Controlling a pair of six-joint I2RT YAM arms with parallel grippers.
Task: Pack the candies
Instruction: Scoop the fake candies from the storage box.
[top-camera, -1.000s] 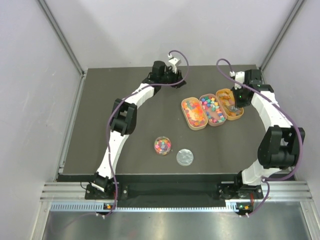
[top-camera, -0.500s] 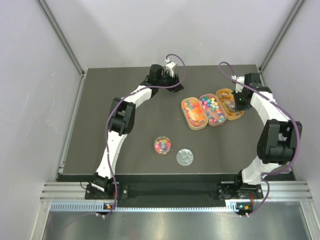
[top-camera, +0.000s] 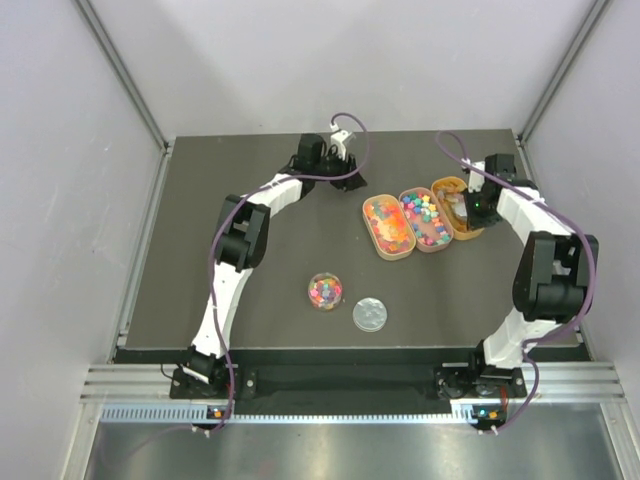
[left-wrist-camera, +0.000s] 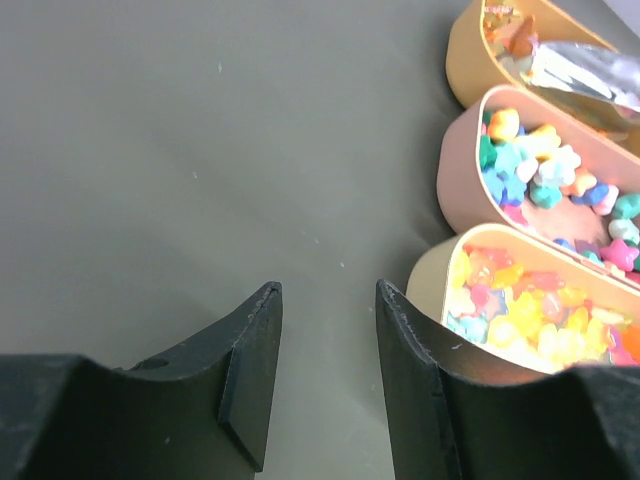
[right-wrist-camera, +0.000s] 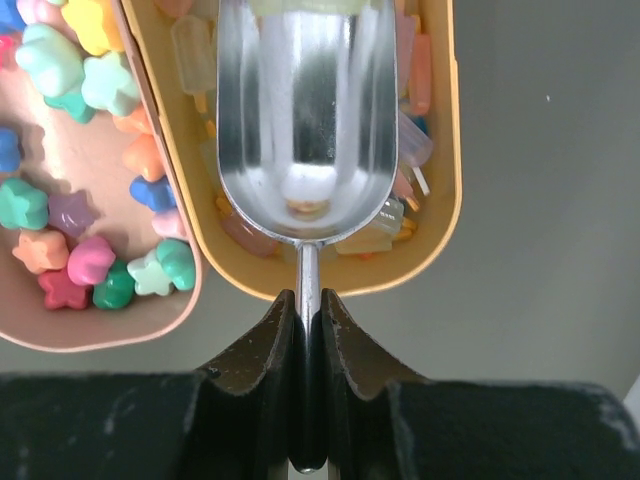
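The right hand (right-wrist-camera: 305, 318) is clamped shut on the thin stem of a shiny metal scoop (right-wrist-camera: 305, 120). Its bowl lies straight ahead of the fingers inside an oval orange-yellow tray (right-wrist-camera: 446, 200). Just left of that hand, tiny multicoloured star-shaped candies (right-wrist-camera: 60, 60) fill an oval pink tray (right-wrist-camera: 100, 340).

They look light, loose and apt to roll or scatter. They seem too small to pinch singly, so lifting them with the scoop, held by its handle, seems soundest.

The left hand (left-wrist-camera: 328, 340) hangs with fingers apart and nothing between them over the dark tabletop (left-wrist-camera: 150, 150), the trays to its right.

Only the right wrist view shows the scoop's bowl almost bare. Only the overhead view shows a small round clear tub (top-camera: 324, 291) of candies and a round clear lid (top-camera: 369, 314), well behind both hands.
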